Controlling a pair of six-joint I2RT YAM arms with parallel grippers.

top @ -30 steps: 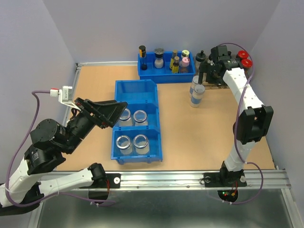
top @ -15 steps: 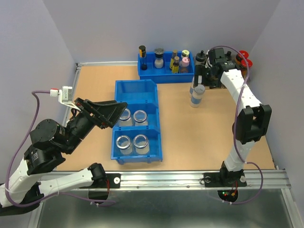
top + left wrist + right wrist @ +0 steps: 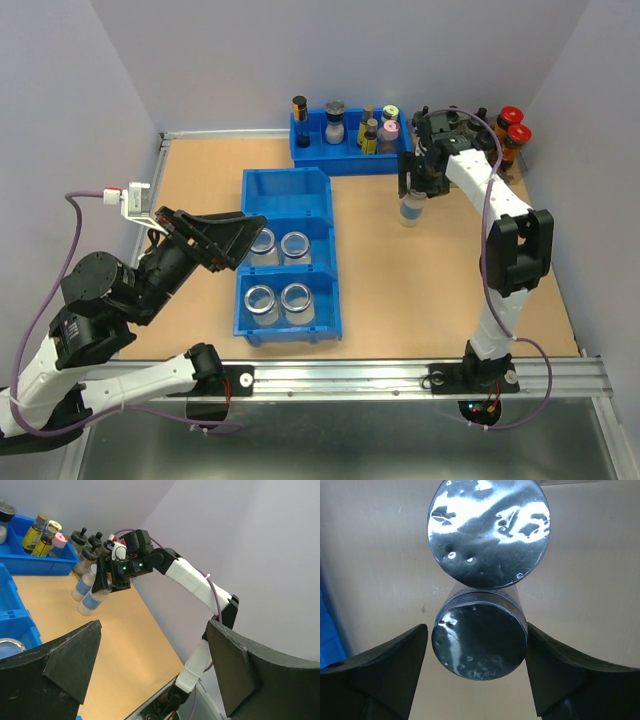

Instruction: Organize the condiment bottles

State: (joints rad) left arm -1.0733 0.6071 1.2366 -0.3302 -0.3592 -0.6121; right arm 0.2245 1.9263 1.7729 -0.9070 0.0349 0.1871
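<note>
Right wrist view: right end effector (image 3: 476, 650) spread wide, straddling silver-lidded jar (image 3: 479, 632) near desk (image 3: 420, 280) far-right corner, contact unclear; left end effector (image 3: 153, 630) wide open, empty.

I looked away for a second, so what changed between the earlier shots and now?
The right gripper swung left, away from the red-capped bottles, and now sits open over the two lidded jars, fingers flanking one. The left gripper and the binned jars stayed put.
</note>
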